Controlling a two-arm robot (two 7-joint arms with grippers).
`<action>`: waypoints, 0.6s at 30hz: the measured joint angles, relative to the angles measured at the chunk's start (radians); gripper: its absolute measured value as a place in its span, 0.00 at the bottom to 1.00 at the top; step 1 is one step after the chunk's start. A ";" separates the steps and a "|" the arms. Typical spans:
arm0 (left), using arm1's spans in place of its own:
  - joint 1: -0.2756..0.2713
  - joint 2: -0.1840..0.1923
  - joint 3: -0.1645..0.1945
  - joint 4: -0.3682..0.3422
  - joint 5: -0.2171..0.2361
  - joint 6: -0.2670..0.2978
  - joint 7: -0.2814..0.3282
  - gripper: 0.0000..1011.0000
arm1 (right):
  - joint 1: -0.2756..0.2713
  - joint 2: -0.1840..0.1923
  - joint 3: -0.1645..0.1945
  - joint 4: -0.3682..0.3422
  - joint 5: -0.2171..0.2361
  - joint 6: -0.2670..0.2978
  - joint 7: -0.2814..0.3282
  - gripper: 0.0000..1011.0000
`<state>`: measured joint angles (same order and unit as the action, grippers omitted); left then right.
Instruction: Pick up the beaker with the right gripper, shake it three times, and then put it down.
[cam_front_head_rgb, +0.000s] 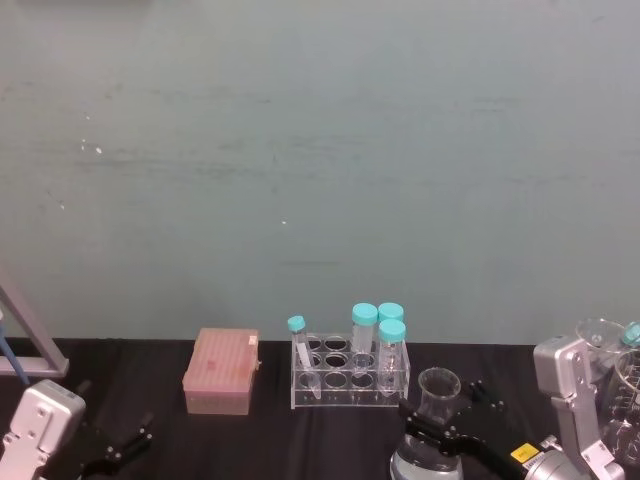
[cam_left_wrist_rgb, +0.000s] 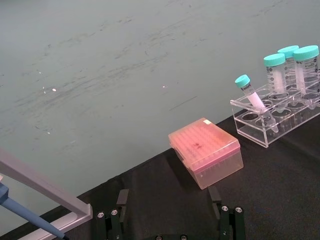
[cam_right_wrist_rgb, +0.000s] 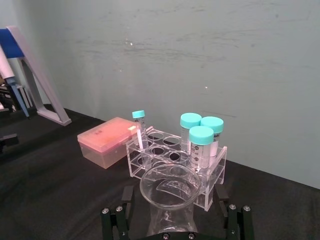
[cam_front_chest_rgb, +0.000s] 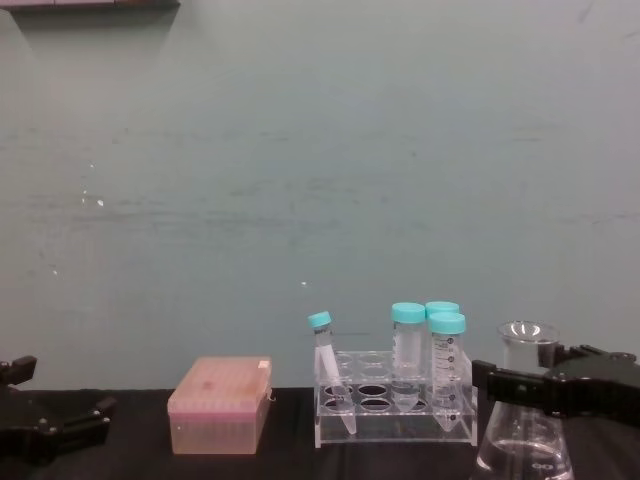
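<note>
Nearest, a clear glass conical beaker (cam_right_wrist_rgb: 170, 182) appears to stand on the black table (cam_front_head_rgb: 270, 435), just in front of the right end of a clear acrylic tube rack (cam_front_head_rgb: 350, 372). The black right pincer (cam_right_wrist_rgb: 174, 199) straddles its neck, released, fingers spread either side. The pickup looks unstarted: next, clench on the neck and lift. Open air above the rack suits shaking. More glassware (cam_front_head_rgb: 605, 335) right of the rack crowds that side. The left pincer (cam_left_wrist_rgb: 169, 200), released, idles far left of the rack.

Beaker (cam_front_head_rgb: 437, 398) base below the head view's bottom edge
</note>
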<state>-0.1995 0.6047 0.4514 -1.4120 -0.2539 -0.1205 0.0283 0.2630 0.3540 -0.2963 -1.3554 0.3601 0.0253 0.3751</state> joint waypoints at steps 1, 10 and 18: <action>0.000 0.000 0.000 0.000 0.000 0.000 0.000 0.99 | 0.000 0.000 0.000 0.000 0.000 0.000 0.002 0.99; 0.000 0.000 0.000 0.000 0.000 0.000 0.000 0.99 | 0.003 -0.004 -0.001 0.003 0.000 -0.002 0.008 0.99; 0.000 0.000 0.000 0.000 0.000 0.000 0.000 0.99 | 0.003 -0.006 -0.001 0.005 -0.006 -0.021 0.006 0.99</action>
<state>-0.1995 0.6047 0.4514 -1.4120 -0.2539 -0.1205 0.0283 0.2657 0.3481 -0.2969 -1.3500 0.3546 0.0044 0.3814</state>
